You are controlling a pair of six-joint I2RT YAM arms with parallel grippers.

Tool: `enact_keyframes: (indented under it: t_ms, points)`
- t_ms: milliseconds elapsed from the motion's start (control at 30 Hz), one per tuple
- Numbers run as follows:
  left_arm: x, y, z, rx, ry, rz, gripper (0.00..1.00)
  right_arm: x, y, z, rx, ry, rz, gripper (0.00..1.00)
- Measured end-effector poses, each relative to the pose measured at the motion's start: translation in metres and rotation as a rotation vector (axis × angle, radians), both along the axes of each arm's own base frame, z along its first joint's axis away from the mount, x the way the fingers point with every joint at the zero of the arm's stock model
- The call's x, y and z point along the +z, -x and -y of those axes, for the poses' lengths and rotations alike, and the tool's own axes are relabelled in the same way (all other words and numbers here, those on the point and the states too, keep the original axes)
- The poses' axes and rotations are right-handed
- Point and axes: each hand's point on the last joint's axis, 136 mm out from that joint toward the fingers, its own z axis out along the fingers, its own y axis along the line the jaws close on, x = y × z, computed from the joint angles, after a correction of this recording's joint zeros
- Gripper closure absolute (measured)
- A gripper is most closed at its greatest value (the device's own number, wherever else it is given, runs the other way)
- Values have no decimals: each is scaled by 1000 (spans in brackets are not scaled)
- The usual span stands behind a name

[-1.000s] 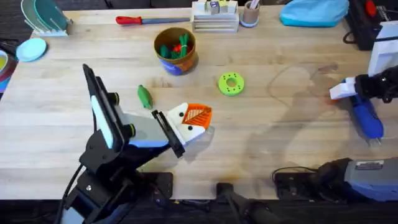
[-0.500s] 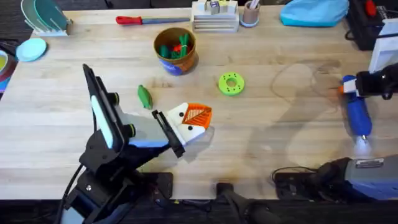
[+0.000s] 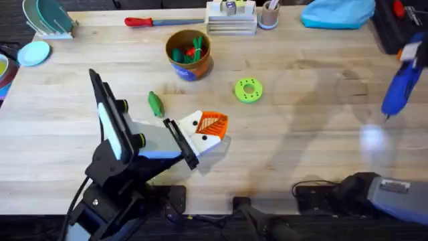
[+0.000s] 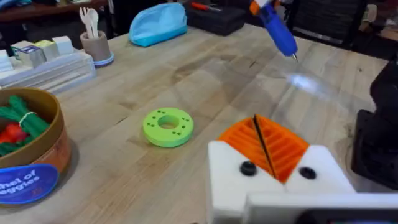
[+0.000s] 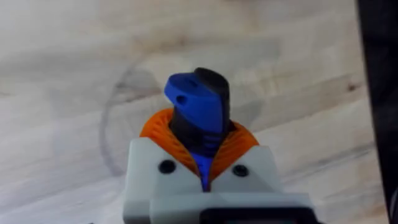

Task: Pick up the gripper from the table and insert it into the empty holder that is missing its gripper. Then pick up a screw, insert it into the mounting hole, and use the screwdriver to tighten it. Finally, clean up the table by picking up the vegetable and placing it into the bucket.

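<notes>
Screwdriver (image 3: 398,88): lifted clear of the table since a second ago, when it lay flat at the right edge; it now hangs bit-down, clamped in the right pincer (image 5: 202,163). Judgement: tightening step is being prepared. Left pincer (image 4: 273,155) has its orange pads together, nothing visible between them. Vegetable (image 3: 155,104) lies near the left pincer, bucket (image 3: 189,55) beyond it. Bucket label reads partly "…of Veggies" (image 4: 23,182).

You're at a robotics lab bench — a pale wooden table (image 3: 301,154) with arm bases clamped along its near edge, a red-handled screwdriver (image 3: 152,21), a cup of cutlery (image 3: 269,15) and a black equipment case (image 4: 217,17) at the back — workshop clutter mixed with domestic things.
</notes>
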Motion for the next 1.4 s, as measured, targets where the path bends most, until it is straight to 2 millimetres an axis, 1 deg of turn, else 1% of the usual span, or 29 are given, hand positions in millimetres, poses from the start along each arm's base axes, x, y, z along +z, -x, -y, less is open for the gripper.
enact_keyframes:
  t_ms: [133, 233, 300, 433, 533, 600, 700, 800, 833, 900, 1067, 1267, 1400]
  points:
    - [0, 0, 0, 0, 0, 0, 994, 57, -5, -32, 39, 34, 163, 983]
    - [0, 0, 0, 0, 0, 0, 994, 97, 1, -54, 45, 46, 289, 983]
    - [0, 0, 0, 0, 0, 0, 994, 123, 8, -67, 46, 51, 373, 983]
    - [0, 0, 0, 0, 0, 0, 994, 173, 33, -95, 41, 39, 557, 983]
    - [0, 0, 0, 0, 0, 0, 994, 201, 53, -116, 37, 4, 703, 983]
    - [0, 0, 0, 0, 0, 0, 994, 206, 65, -130, 51, -32, 783, 983]
    - [0, 0, 0, 0, 0, 0, 994, 203, 75, -163, 140, -133, 912, 983]
    - [0, 0, 0, 0, 0, 0, 994, 201, 76, -197, 256, -264, 1026, 983]
    - [0, 0, 0, 0, 0, 0, 994, 202, 75, -211, 307, -325, 1067, 983]
    - [0, 0, 0, 0, 0, 0, 994, 201, 75, -235, 392, -428, 1106, 983]
    - [0, 0, 0, 0, 0, 0, 994, 197, 79, -298, 618, -642, 1089, 983]
    - [0, 0, 0, 0, 0, 0, 994, 211, 89, -370, 878, -797, 1080, 983]
    - [0, 0, 0, 0, 0, 0, 994, 214, 98, -415, 1027, -861, 1077, 983]
